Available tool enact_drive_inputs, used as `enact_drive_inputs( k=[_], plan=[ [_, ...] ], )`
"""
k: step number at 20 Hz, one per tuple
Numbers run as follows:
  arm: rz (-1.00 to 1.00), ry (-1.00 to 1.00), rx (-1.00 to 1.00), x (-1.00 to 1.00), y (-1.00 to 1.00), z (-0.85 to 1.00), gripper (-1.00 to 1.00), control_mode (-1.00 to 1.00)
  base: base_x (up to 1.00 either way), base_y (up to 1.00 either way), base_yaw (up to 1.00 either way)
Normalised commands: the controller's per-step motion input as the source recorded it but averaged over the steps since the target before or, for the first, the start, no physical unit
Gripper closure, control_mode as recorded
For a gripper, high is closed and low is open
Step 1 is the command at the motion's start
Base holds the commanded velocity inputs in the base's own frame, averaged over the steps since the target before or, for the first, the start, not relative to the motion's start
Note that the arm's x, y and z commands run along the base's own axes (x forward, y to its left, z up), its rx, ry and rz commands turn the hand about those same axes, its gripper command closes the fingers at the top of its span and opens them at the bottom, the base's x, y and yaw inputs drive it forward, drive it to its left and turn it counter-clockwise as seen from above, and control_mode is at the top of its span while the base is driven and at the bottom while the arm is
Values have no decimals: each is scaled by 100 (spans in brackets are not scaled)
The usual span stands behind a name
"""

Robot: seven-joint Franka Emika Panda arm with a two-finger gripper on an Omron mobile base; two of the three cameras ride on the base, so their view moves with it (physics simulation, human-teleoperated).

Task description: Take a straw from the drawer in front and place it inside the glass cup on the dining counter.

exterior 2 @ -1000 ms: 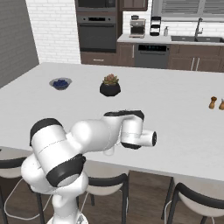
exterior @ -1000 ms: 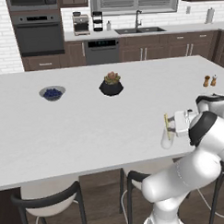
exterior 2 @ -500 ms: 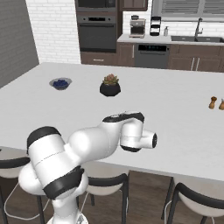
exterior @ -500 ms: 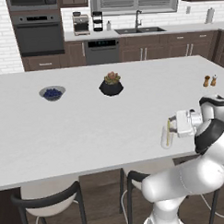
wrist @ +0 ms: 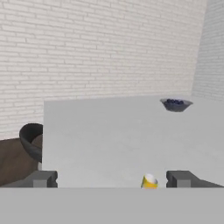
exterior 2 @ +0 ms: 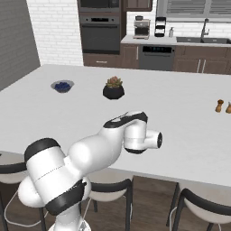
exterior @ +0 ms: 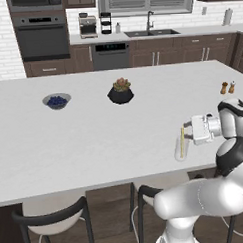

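Straw standing in the glass cup, claw spread wide beside it.

The straw (exterior: pixel 182 142) stands nearly upright inside the glass cup (exterior: pixel 181 151), right of centre in the left base view, near the front edge of the dining counter (exterior: pixel 94 134). Just right of it, the gripper (exterior: pixel 190 132) has its jaws fully apart and holds nothing. Further up-left sit a potted plant (exterior: pixel 120 91) and a bowl (exterior: pixel 56 101).

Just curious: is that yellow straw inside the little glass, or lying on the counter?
Inside. The straw stands upright in the glass cup, its top poking above the rim.
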Motion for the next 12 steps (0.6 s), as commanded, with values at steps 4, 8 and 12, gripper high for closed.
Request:
enact_drive_inputs(
  k=[4,8,12],
  plan=[
    [0,0,0,-3,3,22,-100,-100,0,0,0],
    [-2,0,0,-14,0,30,-100,-100,0,0,0],
    [-6,0,0,-27,0,30,-100,-100,0,0,0]
  ],
)
